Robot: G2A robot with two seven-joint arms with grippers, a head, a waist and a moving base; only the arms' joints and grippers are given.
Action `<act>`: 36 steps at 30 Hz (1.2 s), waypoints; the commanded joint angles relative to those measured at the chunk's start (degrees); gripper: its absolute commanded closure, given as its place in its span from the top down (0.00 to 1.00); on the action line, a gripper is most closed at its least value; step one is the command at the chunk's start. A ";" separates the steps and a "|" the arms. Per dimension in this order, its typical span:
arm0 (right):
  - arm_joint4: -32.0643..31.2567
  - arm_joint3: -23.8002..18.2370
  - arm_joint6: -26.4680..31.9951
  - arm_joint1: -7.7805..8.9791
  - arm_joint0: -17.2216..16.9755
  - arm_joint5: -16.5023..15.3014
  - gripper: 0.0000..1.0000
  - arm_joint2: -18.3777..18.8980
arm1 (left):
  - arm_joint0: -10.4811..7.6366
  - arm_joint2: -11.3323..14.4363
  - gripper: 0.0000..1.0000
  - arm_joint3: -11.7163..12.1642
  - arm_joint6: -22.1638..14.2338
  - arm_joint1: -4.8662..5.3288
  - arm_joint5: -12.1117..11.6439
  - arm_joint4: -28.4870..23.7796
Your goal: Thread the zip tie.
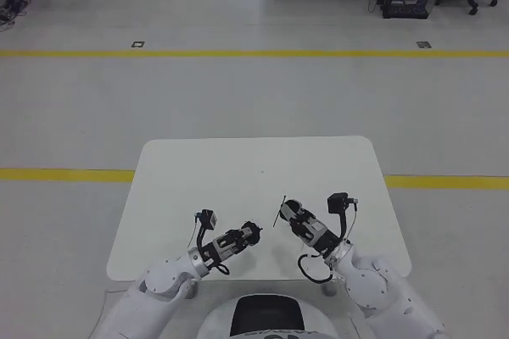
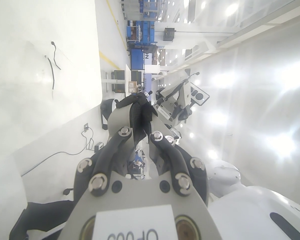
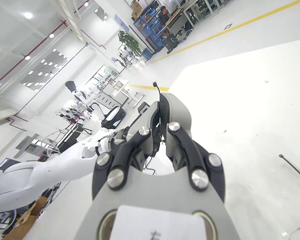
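Between right jaws — zip tie clamped, head poking beyond tips.

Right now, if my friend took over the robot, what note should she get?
Right gripper: shut on the zip tie, its head end poking out past the fingertips, above the table.
Left gripper: shut, facing the right one across a gap; I can't tell if it holds anything.
Done: zip tie picked up.
Left: feed the tail through the head; no loop shows yet.
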 commanded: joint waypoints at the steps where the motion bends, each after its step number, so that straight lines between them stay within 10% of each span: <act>1: -0.01 -0.04 0.08 -0.04 -0.03 0.00 0.00 0.06 | 0.00 -0.03 0.00 0.00 0.02 0.00 0.00 0.01; 36: -0.95 1.72 -5.73 0.52 1.69 0.00 0.00 -4.37 | 2.18 -2.41 0.00 -1.65 -3.03 -2.41 0.00 2.56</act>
